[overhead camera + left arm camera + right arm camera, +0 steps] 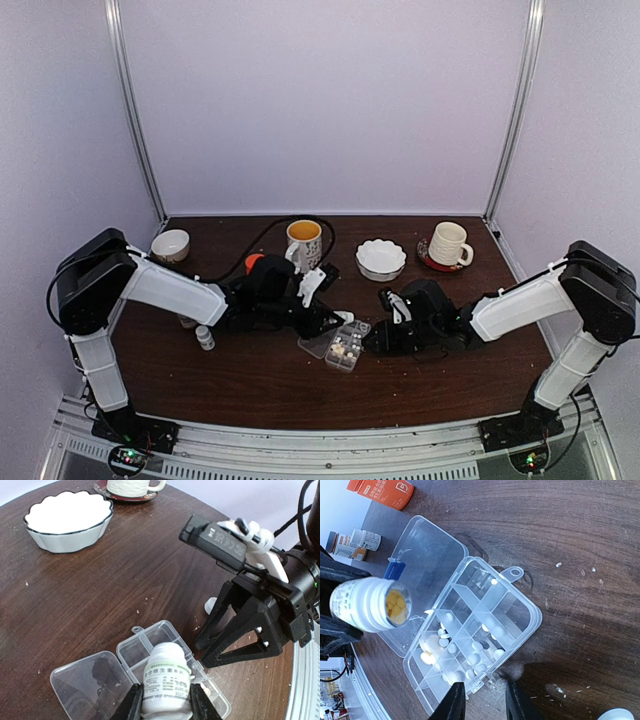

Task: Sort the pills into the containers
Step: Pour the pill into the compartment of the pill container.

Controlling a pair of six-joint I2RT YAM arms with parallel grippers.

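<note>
Over the dark worktop [260, 385], the left fingers [338, 322] hold a white pill bottle above a clear organizer box [347, 352], which lies with its lid [316, 346] open, and the right fingers are down beside the box. Contact with the box cannot be judged from here. Beyond the left fingers stands a mug [304, 243] that is yellow inside. Beyond the right fingers sits a white scalloped bowl [381, 259]. A small white bottle [205, 338] stands well left of the left fingers.

Colours in front of you
You see a brown wood-grain surface [570, 540], a clear organizer box [530, 615] with whitish pills [475, 657], a white bottle [362, 605] showing yellow-tan tablets [396, 605], a white bowl [67, 520] with a dark rim, and an orange bottle [382, 490].
</note>
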